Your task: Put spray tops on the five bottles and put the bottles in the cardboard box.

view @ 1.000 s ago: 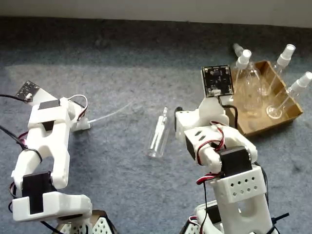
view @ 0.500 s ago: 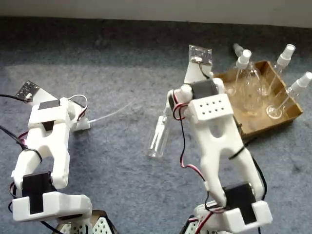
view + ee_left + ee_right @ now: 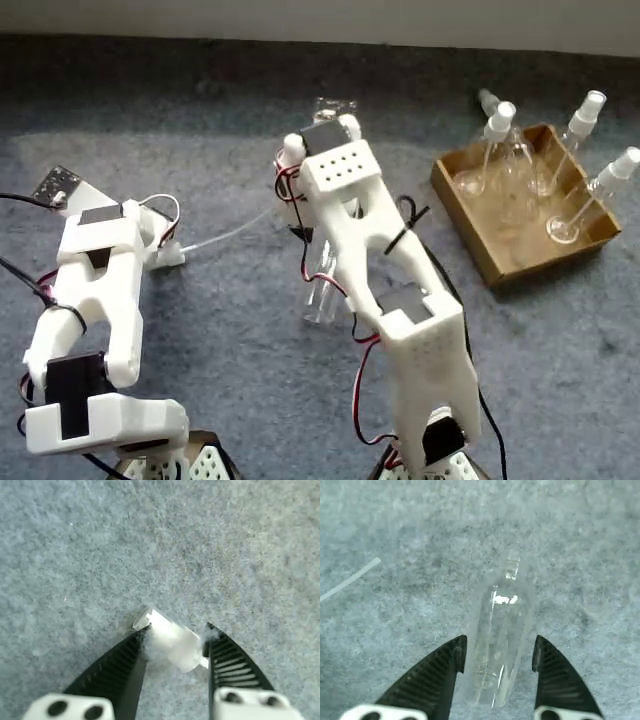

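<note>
A clear, capless bottle lies on its side on the grey carpet; my right gripper stands open with a finger on each side of its body. From above, the bottle peeks out from under the right arm near the middle. A white spray top sits between the fingers of my left gripper, which is shut on it at carpet level. In the high view this spray top is at the left, its thin tube trailing toward the bottle. The cardboard box stands at the right.
Several capped bottles stand leaning in the cardboard box. The tube's free end lies on the carpet beside the bottle. Open carpet lies between the two arms and in front of the box.
The right arm has swung left from beside the box and stretched out over the lying bottle. The left arm and its spray top have stayed put.
</note>
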